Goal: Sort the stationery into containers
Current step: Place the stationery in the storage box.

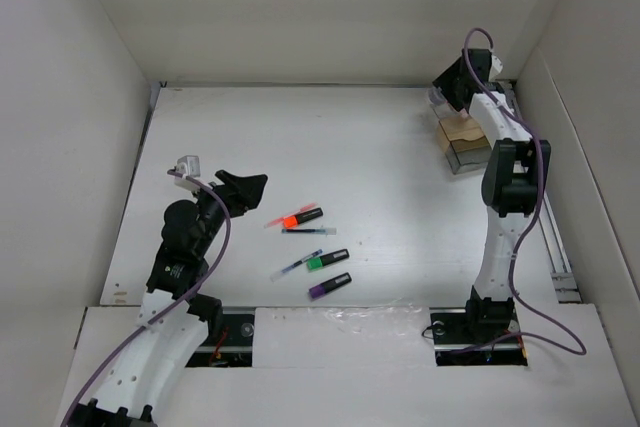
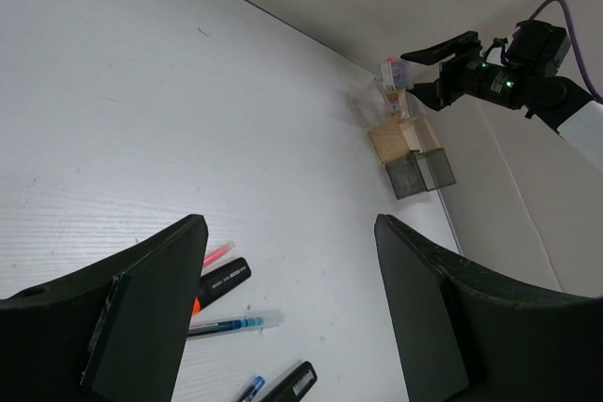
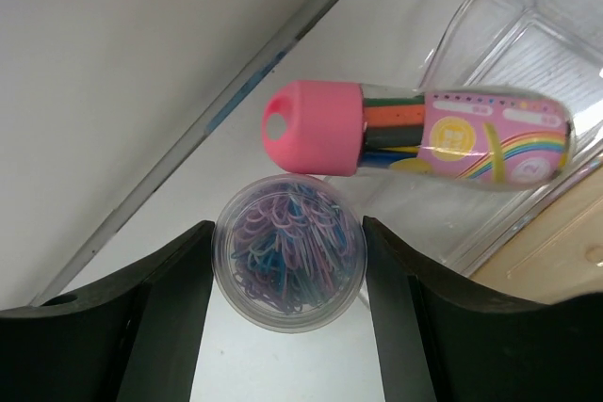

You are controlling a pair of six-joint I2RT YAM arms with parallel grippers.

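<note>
Right arm's out at the far corner, and that's where the action is. My right gripper (image 3: 287, 228) has a finger on either side of the clip jar (image 3: 287, 253), a round clear pot full of coloured paper clips, and the jaws are spread about as wide as the jar itself. The rim meets both inner faces in the wrist view, but I cannot tell whether the pads are pressing or only flanking it. Just beyond the jar the pink-capped tube (image 3: 415, 134) lies on its side against the clear wall of the organiser (image 3: 513, 16). My read is that the jar is the piece being handled here, so the care goes into the squeeze. I'd keep it centred between the pads and grip gently, since that round clear wall looks slick. I'd also hold it upright, because I can't make out a lid. The tube is near enough to get nudged, so I'm watching that too. On the other side, my left gripper (image 2: 290, 233) hangs wide open and empty above the table, close to the orange highlighter (image 2: 224, 281) and a blue pen (image 2: 231, 325). The green highlighter (image 1: 326, 260) and purple highlighter (image 1: 329, 285) lie nearer the bases, well apart from the organiser. Those look like the next pickups, and each wants a square approach across the barrel.
</note>
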